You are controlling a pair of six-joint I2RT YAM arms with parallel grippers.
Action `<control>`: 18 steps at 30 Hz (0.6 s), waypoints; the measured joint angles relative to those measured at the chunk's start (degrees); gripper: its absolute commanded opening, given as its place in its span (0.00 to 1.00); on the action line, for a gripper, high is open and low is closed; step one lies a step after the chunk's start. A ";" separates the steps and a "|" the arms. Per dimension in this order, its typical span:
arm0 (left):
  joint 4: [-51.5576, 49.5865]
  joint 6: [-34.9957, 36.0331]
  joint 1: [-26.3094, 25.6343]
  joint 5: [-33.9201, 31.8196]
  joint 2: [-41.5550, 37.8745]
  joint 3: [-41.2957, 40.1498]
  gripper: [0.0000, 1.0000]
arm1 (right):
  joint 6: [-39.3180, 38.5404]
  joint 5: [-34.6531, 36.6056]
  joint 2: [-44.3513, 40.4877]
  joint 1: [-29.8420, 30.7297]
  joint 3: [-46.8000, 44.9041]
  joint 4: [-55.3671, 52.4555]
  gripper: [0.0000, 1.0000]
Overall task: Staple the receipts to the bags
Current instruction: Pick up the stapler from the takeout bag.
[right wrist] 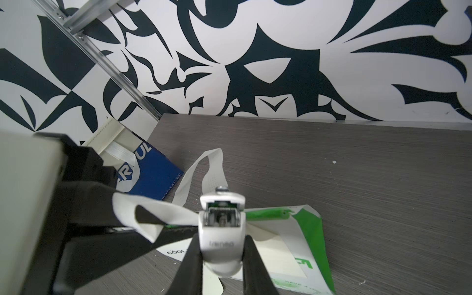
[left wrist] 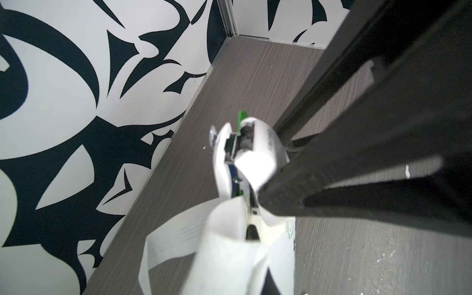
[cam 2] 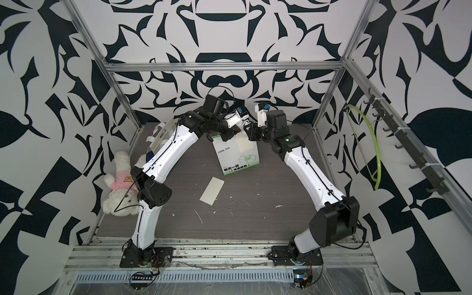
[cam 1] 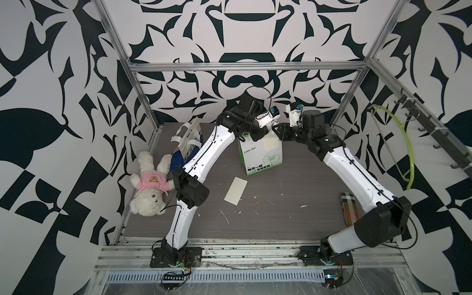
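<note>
Now stapler (right wrist: 220,212) meets bag rim

Right gripper (right wrist: 221,245) clamps the white stapler between its fingers, over the top edge of the COOL TEA bag (cam 1: 260,155), which stands toward the back of the table (cam 1: 293,199). Left gripper (left wrist: 263,201) is pinched tight on that rim. One receipt (cam 1: 270,144) lies against the bag's front. The second receipt (cam 1: 236,190) lies flat on the table in front of it, and the navy bag (cam 1: 187,150) is well off to the left.

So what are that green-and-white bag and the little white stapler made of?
The bag looks like thin matte paper, judging by its sharp creases and printed face. Its handle seems to be woven ribbon, finely ribbed. The stapler is probably smooth moulded plastic with a slight sheen, and metal shows inside its mouth.
</note>
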 measured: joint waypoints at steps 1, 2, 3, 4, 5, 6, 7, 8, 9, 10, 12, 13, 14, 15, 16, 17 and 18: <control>0.00 0.00 -0.02 0.00 0.00 0.00 0.00 | -0.17 0.42 -0.09 0.00 0.00 0.00 0.19; -0.02 0.00 -0.07 -0.02 0.00 0.00 0.00 | -0.35 0.92 -0.22 0.07 0.00 -0.04 0.19; -0.17 0.02 -0.09 -0.04 0.00 0.15 0.00 | -0.50 1.53 -0.37 0.11 0.00 -0.09 0.18; -0.28 0.07 -0.11 -0.09 0.00 0.31 0.00 | -0.68 2.16 -0.63 0.11 0.00 -0.07 0.17; -0.35 0.15 -0.13 -0.13 0.00 0.50 0.00 | -0.81 2.75 -0.90 0.09 0.00 -0.04 0.17; -0.42 0.28 -0.17 -0.26 0.00 0.68 0.00 | -0.96 3.39 -1.20 0.04 0.00 0.00 0.17; -0.48 0.46 -0.22 -0.35 0.00 0.83 0.00 | -1.16 3.93 -1.53 -0.04 0.00 0.09 0.16; -0.50 0.66 -0.26 -0.46 0.00 0.90 0.00 | -1.20 4.37 -1.84 -0.17 0.02 0.11 0.16; -0.61 0.81 -0.33 -0.55 0.00 0.90 0.00 | -1.22 4.87 -2.12 -0.33 0.09 0.07 0.15; -0.79 0.94 -0.33 -0.72 0.00 0.90 0.00 | -1.22 5.53 -2.32 -0.48 0.26 0.02 0.14; -1.11 1.11 -0.33 -1.25 0.00 0.90 0.00 | -1.27 7.06 -2.36 -0.74 1.11 -0.37 0.13; -1.20 1.16 -0.33 -1.49 0.00 0.90 0.00 | -1.33 8.20 -2.36 -0.81 1.66 -0.79 0.12; -1.31 1.25 -0.33 -1.60 0.00 0.90 0.00 | -1.36 9.18 -2.36 -0.92 2.01 -1.01 0.11; -1.46 1.33 -0.33 -1.79 0.00 0.90 0.00 | -1.36 10.73 -2.36 -1.11 2.47 -1.33 0.10; -1.60 1.49 -0.33 -2.05 0.00 0.90 0.00 | -1.36 12.31 -2.45 -1.16 2.73 -1.42 0.10; -1.66 1.55 -0.33 -2.40 0.00 0.90 0.00 | -1.36 13.68 -2.69 -1.27 2.73 -1.51 0.10; -1.64 1.75 -0.33 -2.84 0.00 0.90 0.00 | -1.36 15.45 -3.08 -1.42 2.73 -2.12 0.10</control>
